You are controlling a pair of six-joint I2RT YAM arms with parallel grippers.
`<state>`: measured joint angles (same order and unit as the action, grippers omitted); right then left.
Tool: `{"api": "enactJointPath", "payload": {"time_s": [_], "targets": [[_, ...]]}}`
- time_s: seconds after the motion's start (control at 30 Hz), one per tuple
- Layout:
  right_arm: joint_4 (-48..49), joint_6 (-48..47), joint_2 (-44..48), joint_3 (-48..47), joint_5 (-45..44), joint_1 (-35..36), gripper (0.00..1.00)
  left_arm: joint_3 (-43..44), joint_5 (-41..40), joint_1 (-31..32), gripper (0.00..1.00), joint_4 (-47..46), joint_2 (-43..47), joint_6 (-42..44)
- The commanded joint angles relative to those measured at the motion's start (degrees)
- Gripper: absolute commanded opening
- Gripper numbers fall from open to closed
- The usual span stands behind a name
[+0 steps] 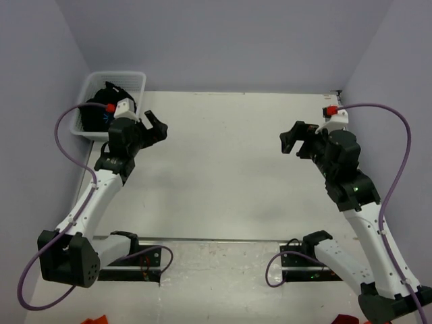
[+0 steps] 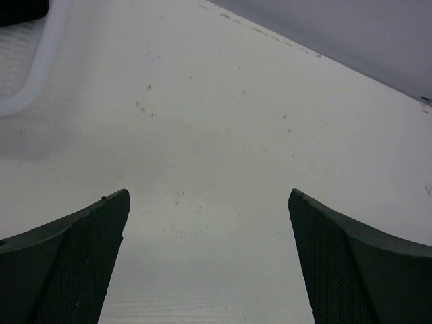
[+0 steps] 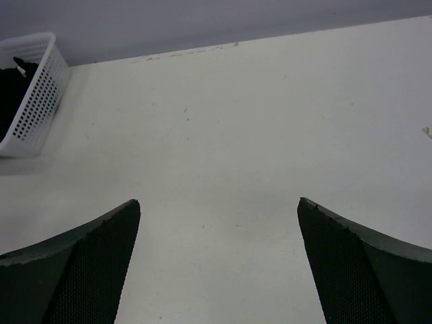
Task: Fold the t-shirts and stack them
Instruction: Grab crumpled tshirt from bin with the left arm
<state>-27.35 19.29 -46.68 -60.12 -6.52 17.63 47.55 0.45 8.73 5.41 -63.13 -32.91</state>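
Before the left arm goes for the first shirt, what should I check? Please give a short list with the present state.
1. Left hand open: ok, fingers wide apart.
2. Right hand open, holding nothing: ok.
3. Shirts inside the basket: ok, black cloth shows there.
4. Number of shirts: cannot tell, one dark heap.
5. Table bare between the hands: ok.
6. Left hand above the basket: not ok, it hangs over the table beside it.
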Motion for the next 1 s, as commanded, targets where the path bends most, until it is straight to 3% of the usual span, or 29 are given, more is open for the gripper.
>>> {"api": "enactJointPath", "payload": {"time_s": [0.0,0.17,0.4,0.6,0.73,0.97], "targets": [[-1.8,0.5,-1.8,-2.6,0.5,0.2,0.99,7.2,-5.4,-0.4,1.00,3.3,-2.9,4.5],[-0.2,-0.8,-1.3,-2.1,2.5,0.4,0.99,16.1,-19.5,-0.6,0.97,5.2,-8.6,12.0],[-2.8,4.1,-5.1,-0.5,-1.9,5.1,0.99,34.7,-28.2,-3.3,0.98,12.7,-28.5,18.8],[-13.7,9.7,-11.5,-4.6,-2.0,9.4,0.99,61.2,-24.8,-8.7,0.98,27.5,-48.6,15.7],[-20.3,8.4,-13.9,-11.5,-1.4,10.0,0.99,77.1,-20.8,-14.1,0.89,33.8,-58.4,12.3],[-25.4,5.1,-16.1,-17.4,-2.3,10.0,0.99,79.5,-18.8,-18.6,0.86,32.6,-66.8,14.4]]}}
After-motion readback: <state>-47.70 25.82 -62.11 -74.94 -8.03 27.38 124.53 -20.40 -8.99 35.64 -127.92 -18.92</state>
